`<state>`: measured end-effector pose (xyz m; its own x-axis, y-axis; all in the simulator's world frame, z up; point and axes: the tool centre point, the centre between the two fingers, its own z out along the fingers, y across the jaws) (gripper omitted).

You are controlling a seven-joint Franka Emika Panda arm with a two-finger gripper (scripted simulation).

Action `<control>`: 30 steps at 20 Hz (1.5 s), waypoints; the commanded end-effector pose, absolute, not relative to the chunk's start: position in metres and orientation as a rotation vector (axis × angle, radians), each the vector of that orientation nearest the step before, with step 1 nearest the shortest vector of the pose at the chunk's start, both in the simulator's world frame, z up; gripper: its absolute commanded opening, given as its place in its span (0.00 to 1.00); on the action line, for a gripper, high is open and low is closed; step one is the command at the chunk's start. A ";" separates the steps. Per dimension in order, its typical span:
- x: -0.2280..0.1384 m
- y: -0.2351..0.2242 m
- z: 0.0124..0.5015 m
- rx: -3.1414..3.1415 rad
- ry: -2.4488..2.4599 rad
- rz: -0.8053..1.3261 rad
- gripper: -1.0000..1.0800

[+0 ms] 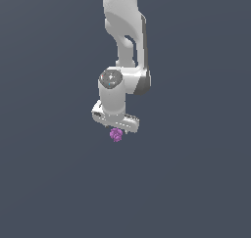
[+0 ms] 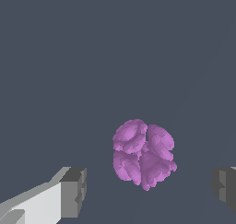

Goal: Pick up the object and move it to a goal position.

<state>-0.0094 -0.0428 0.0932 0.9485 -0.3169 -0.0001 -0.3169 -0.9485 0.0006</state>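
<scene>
Pincer (image 2: 147,191) fingers (image 2: 73,193) apart, flanking purple lump (image 2: 144,155).

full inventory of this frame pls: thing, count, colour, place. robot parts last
purple lump: 1, purple-magenta, bumpy cluster; directly below the pincer in the exterior view; in the wrist view it lies between the two fingertips with a gap on each side, touching neither.
ground surface: 1, plain dark grey-blue, fills the whole background of both views.
arm: 1, white with grey joint parts, comes in from the top of the exterior view and points down.
pincer: 1, white body, grey fingertips, open, straddling the lump.
</scene>
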 end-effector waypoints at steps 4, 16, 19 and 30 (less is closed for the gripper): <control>-0.010 -0.043 0.091 3.099 -0.512 -0.001 0.96; -0.011 -0.044 0.045 3.098 -0.522 0.000 0.96; -0.010 -0.044 0.041 3.098 -0.523 0.000 0.96; -0.010 -0.044 0.041 3.098 -0.523 0.000 0.00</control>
